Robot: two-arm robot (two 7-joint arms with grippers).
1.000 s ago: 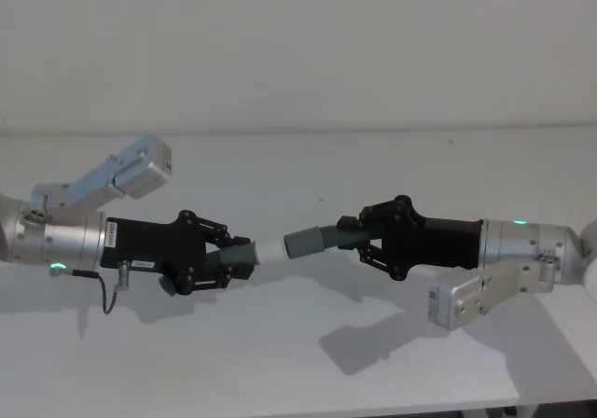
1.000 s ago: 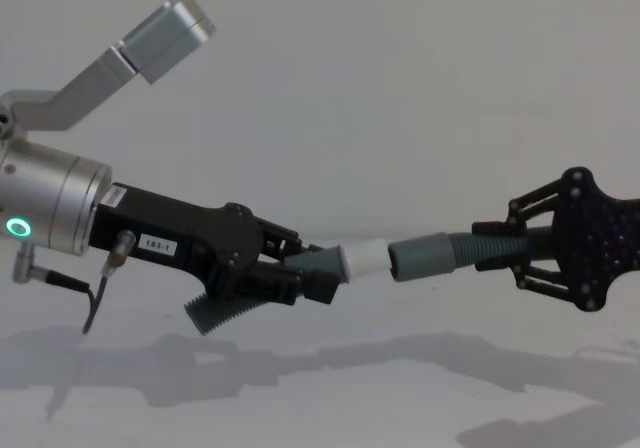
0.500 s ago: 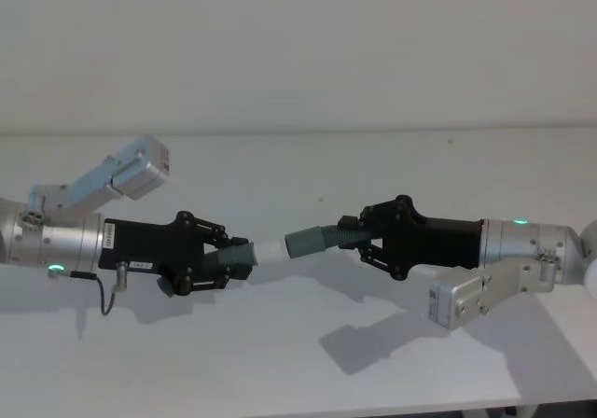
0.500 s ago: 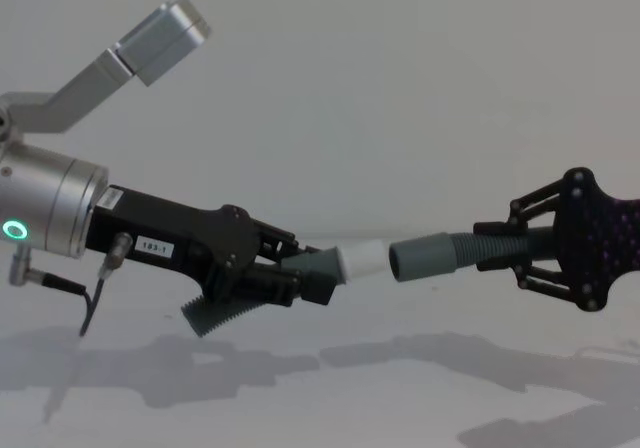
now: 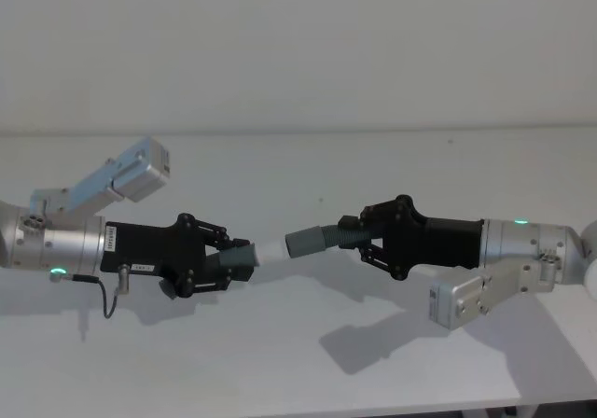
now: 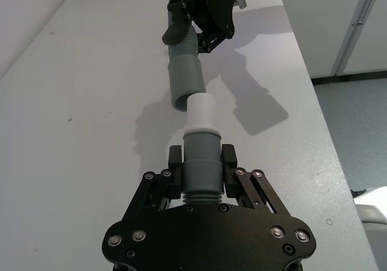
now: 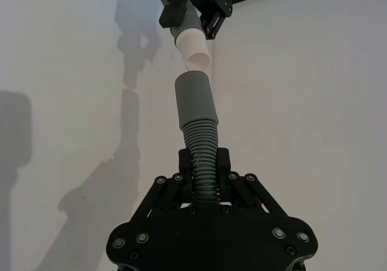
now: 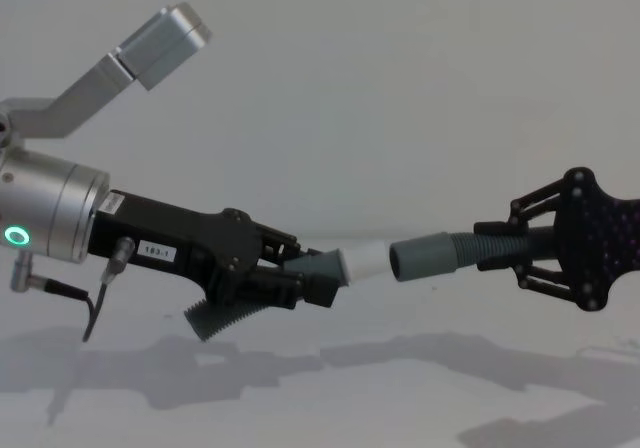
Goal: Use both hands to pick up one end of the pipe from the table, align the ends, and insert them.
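While both pipe pieces are held above the table [image 5: 308,343], the left gripper [image 5: 229,264] reaches in from the robot's left and the right gripper [image 5: 368,239] from its right, facing each other across the middle of the work area.

Left gripper: jaws closed on the grey body of the short piece [image 8: 322,266], with the white plug tip [image 8: 366,259] projecting toward the right gripper. The pipe's ribbed part hangs below the clamped section in the chest view.

Right gripper: jaws closed on the ribbed section [image 7: 204,156] of the longer piece [image 5: 322,240], with the smooth grey cuff [image 8: 420,256] pointing back at the plug tip.

Relation of the ends: in the chest and head views the plug tip is just short of the mouth of the cuff; the left wrist view shows the tip [image 6: 201,115] close to the cuff rim [image 6: 184,83] at a slight angle. The right wrist view shows the two ends a little out of line. The tip has not entered the cuff.

Surroundings: the table carries the shadows of both arms. Nothing stands between the two ends. Each arm's silver wrist camera housing [image 5: 131,171] sits clear of the joint.
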